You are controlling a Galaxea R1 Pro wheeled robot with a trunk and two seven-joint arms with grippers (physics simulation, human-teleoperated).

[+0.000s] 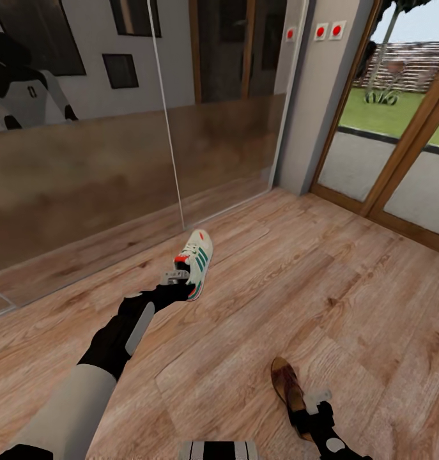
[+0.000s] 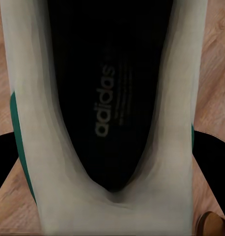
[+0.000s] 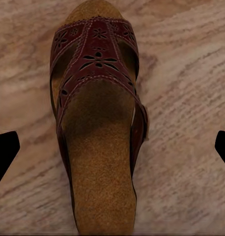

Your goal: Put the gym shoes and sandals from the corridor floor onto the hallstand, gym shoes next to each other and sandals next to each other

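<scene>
A cream-white gym shoe with green stripes and a red heel tab sits close to the mirrored doors, toe pointing away from me. My left gripper is at its heel. In the left wrist view the black fingers press against both sides of the gym shoe with its dark inside. Whether it is off the corridor floor I cannot tell. A brown sandal lies on the floor at the front right. My right gripper hangs open at its heel end, fingers well apart from the sandal.
Glossy mirrored wardrobe doors run along the left, just behind the gym shoe, and reflect my body. A wood-framed glass door stands at the right past a pale wall section. Bare plank floor spreads between them.
</scene>
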